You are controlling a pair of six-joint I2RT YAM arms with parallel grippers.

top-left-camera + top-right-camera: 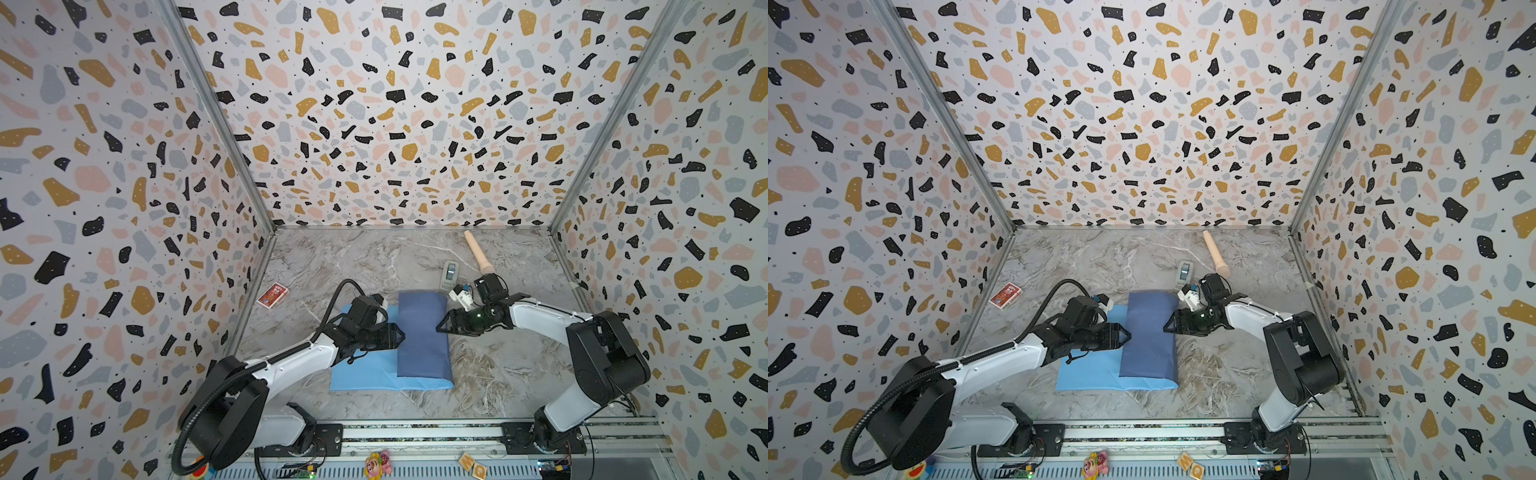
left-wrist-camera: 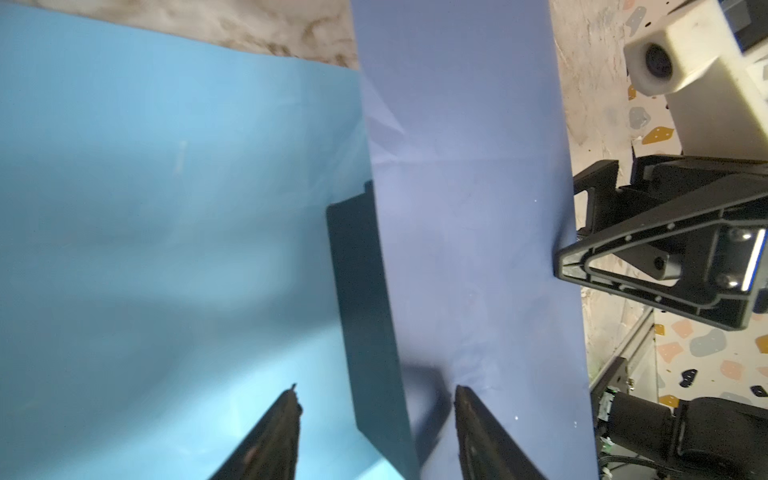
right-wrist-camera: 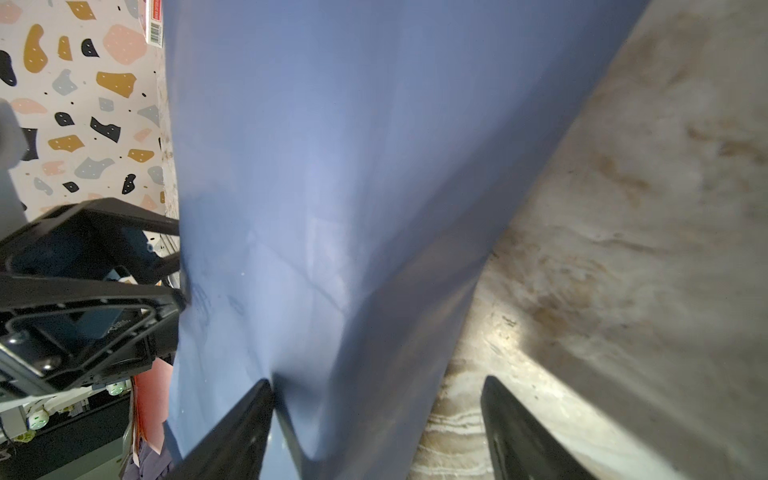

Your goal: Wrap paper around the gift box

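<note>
The paper (image 1: 361,374) lies light-blue face up on the marble table, with a darker blue flap (image 1: 422,332) folded over from the right. That flap hides the gift box in both top views; only its dark side wall (image 2: 361,299) shows in the left wrist view. My left gripper (image 1: 401,334) (image 2: 376,390) is open at the flap's left edge, one fingertip (image 2: 465,399) on the flap and the other over the light-blue sheet. My right gripper (image 1: 440,326) (image 3: 378,382) is open astride the flap's right fold, one fingertip (image 3: 257,399) on the flap, the other over bare table.
A red card pack (image 1: 272,295) lies at the left near the wall. A grey tape dispenser (image 1: 449,274) and a beige wooden stick (image 1: 478,253) sit behind the right gripper. Patterned walls enclose three sides; the arms' rail (image 1: 415,432) runs along the front.
</note>
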